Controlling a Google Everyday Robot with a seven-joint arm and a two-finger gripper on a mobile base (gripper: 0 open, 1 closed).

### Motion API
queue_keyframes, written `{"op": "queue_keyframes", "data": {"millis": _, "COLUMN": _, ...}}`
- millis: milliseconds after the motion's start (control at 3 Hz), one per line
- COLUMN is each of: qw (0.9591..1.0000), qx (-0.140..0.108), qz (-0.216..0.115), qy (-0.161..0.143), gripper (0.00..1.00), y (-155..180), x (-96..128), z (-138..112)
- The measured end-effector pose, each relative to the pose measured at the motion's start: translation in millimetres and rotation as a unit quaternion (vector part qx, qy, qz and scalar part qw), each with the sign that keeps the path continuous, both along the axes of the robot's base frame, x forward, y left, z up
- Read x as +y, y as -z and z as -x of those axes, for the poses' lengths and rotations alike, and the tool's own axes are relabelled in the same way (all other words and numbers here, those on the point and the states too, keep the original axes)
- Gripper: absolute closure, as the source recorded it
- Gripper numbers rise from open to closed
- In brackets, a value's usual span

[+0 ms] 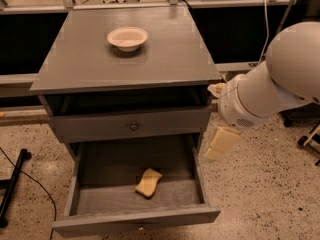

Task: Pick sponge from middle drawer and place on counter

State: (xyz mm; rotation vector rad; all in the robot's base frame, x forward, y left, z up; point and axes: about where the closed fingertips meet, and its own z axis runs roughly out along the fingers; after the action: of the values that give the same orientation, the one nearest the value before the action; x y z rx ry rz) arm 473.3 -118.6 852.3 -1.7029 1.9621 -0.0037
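The pale-yellow sponge (148, 182) lies on the floor of the open middle drawer (107, 176), right of center and toward the front. The counter (85, 59) is the gray top slab above it. My gripper (220, 143) hangs at the end of the big white arm (270, 89), just outside the drawer's right wall. It is above and to the right of the sponge and holds nothing that I can see.
A round cream bowl (127, 37) stands on the back middle of the counter. A shallower drawer front with a metal knob (134, 126) sits above the open drawer. A black stand leg (12, 184) and cable lie on the speckled floor at left.
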Motion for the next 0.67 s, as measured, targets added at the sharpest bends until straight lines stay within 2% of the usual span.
{"op": "queue_keyframes", "data": {"millis": 333, "qw": 0.9983, "qx": 0.051, "qz": -0.001, "qy": -0.028, "gripper": 0.0, "y": 49, "x": 10, "z": -13}}
{"op": "queue_keyframes", "data": {"millis": 667, "qw": 0.994, "qx": 0.098, "qz": 0.017, "qy": -0.045, "gripper": 0.0, "y": 89, "x": 5, "z": -11}}
